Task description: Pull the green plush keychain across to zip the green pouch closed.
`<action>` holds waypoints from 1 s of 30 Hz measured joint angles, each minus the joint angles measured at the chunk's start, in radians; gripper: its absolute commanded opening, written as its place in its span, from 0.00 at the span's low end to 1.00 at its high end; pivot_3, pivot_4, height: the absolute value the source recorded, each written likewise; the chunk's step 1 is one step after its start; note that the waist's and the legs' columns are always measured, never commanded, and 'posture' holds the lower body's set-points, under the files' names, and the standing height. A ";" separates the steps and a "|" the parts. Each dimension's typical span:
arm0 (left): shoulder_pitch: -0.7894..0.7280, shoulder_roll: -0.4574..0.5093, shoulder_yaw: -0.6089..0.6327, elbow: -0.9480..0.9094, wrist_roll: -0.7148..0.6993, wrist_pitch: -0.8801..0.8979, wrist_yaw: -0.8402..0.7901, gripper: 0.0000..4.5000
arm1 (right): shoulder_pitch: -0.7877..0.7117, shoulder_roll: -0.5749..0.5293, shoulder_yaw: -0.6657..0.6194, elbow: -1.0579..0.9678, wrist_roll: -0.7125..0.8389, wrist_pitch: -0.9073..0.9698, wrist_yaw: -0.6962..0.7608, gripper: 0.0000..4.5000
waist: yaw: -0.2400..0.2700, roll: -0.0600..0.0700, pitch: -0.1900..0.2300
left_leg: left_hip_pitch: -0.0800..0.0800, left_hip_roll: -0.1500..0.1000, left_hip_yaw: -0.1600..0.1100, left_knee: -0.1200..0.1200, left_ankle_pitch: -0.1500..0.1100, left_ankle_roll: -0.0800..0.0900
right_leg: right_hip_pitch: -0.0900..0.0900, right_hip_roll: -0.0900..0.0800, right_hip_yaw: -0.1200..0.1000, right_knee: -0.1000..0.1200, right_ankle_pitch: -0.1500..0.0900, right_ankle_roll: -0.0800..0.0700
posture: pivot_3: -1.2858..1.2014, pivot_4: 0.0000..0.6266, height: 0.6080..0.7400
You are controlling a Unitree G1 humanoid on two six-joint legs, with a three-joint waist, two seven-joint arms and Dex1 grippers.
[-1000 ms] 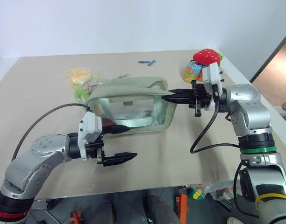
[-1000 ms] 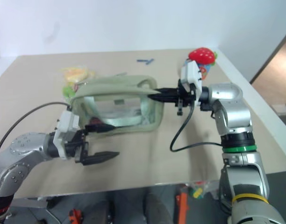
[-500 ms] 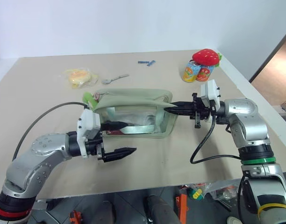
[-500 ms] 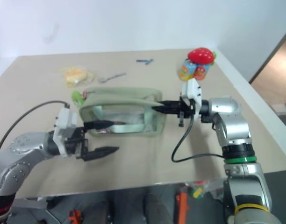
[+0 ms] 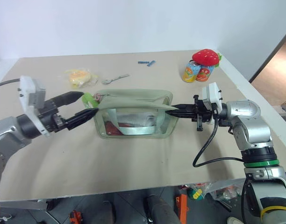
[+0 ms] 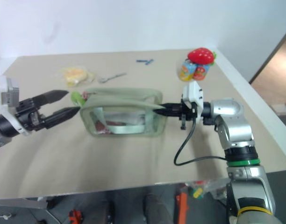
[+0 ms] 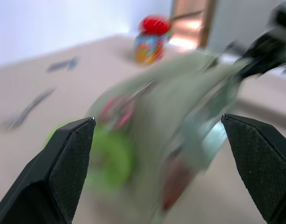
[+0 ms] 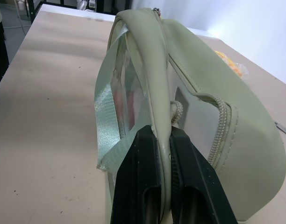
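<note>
L pincer (image 5: 80, 105) wide apart, empty, tips just beside green plush keychain (image 5: 89, 99) at green pouch's (image 5: 133, 119) L end. R pincer (image 5: 173, 108) clamped on pouch's R end. Zip axis runs L-R across worktop (image 5: 147, 163); L arm nearer keychain.

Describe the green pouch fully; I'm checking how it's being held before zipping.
The green pouch is a pale sage-green fabric bag with a clear window panel and a zipper along its top. It stands on the table, dark items inside. The right gripper is shut on its right end; the open left gripper is beside its left end, where the green plush keychain hangs.
</note>
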 measured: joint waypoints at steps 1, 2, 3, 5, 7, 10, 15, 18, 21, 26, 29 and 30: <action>0.000 0.000 0.001 0.041 0.025 -0.017 -0.010 1.00 | 0.000 0.000 0.000 -0.003 0.000 0.002 0.000 0.00 | 0.000 0.000 0.000 | 0.000 0.000 0.000 0.000 0.000 0.000 | 0.000 0.000 0.000 0.000 0.000 0.000 | 0.52 0.24 1.00; -0.003 0.000 -0.001 0.088 0.054 -0.041 -0.025 1.00 | 0.000 -0.001 0.000 -0.009 0.000 0.005 0.000 0.00 | 0.000 0.000 0.000 | 0.000 0.000 0.000 0.000 0.000 0.000 | 0.000 0.000 0.000 0.000 0.000 0.000 | 0.52 0.24 1.00; -0.017 0.000 -0.006 0.131 0.079 -0.061 -0.042 1.00 | 0.000 -0.001 0.000 -0.011 0.000 0.008 0.000 0.00 | 0.000 0.000 0.000 | 0.000 0.000 0.000 0.000 0.000 0.000 | 0.000 0.000 0.000 0.000 0.000 0.000 | 0.52 0.24 1.00; -0.067 0.000 -0.030 0.227 0.131 -0.107 -0.074 1.00 | -0.002 -0.003 0.000 -0.022 0.000 0.016 0.000 0.00 | 0.000 0.000 0.000 | 0.000 0.000 0.000 0.000 0.000 0.000 | 0.000 0.000 0.000 0.000 0.000 0.000 | 0.52 0.24 1.00; -0.110 -0.010 -0.060 0.290 0.164 -0.138 -0.103 1.00 | -0.004 -0.003 0.001 -0.037 0.001 0.025 0.000 0.00 | 0.001 0.000 0.000 | 0.000 0.000 0.000 0.000 0.000 0.000 | 0.000 0.000 0.000 0.000 0.000 0.000 | 0.52 0.24 1.00; -0.169 -0.037 -0.122 0.396 0.215 -0.192 -0.165 1.00 | -0.002 -0.004 0.002 -0.065 0.002 0.040 0.000 0.00 | 0.000 0.000 0.000 | 0.000 0.000 0.001 -0.001 0.000 0.000 | -0.001 0.000 0.000 0.000 0.001 0.001 | 0.52 0.24 1.00; -0.239 -0.051 -0.195 0.537 0.259 -0.216 -0.269 1.00 | 0.012 -0.009 0.002 -0.103 0.004 0.052 0.000 0.00 | -0.001 -0.001 0.000 | -0.001 0.001 0.000 -0.002 0.000 0.000 | -0.002 0.001 0.000 0.001 0.001 0.002 | 0.52 0.24 1.00; -0.298 -0.062 -0.209 0.634 0.291 -0.245 -0.310 1.00 | 0.019 -0.011 0.002 -0.111 0.006 0.055 -0.001 0.00 | -0.001 -0.001 0.000 | 0.000 0.001 0.000 -0.002 0.000 0.000 | -0.002 0.001 -0.001 0.002 0.001 0.002 | 0.52 0.24 1.00; -0.350 -0.084 -0.219 0.726 0.322 -0.282 -0.344 1.00 | 0.025 -0.012 0.002 -0.120 0.006 0.059 -0.002 0.00 | -0.001 -0.001 0.000 | 0.000 0.001 0.000 -0.001 0.000 0.000 | -0.002 0.001 -0.001 0.004 0.001 0.002 | 0.52 0.24 1.00; -0.403 -0.120 -0.230 0.813 0.353 -0.323 -0.387 0.75 | 0.029 -0.013 0.002 -0.126 0.006 0.060 -0.002 0.00 | -0.001 -0.001 0.000 | 0.001 0.001 0.000 0.000 0.000 0.000 | -0.002 0.001 -0.001 0.007 0.001 0.001 | 0.52 0.24 1.00; -0.418 -0.142 -0.233 0.830 0.361 -0.326 -0.399 0.51 | 0.033 -0.013 0.002 -0.126 0.006 0.060 -0.002 0.00 | -0.001 -0.001 0.000 | 0.001 0.001 0.000 0.000 0.000 0.000 | -0.002 0.001 -0.001 0.007 0.001 0.001 | 0.52 0.24 1.00; -0.423 -0.150 -0.233 0.833 0.362 -0.326 -0.402 0.45 | 0.033 -0.013 0.002 -0.126 0.006 0.059 -0.001 0.00 | -0.001 -0.001 0.000 | 0.001 0.001 0.000 0.000 0.000 0.000 | -0.002 0.001 -0.001 0.007 0.001 0.001 | 0.52 0.24 1.00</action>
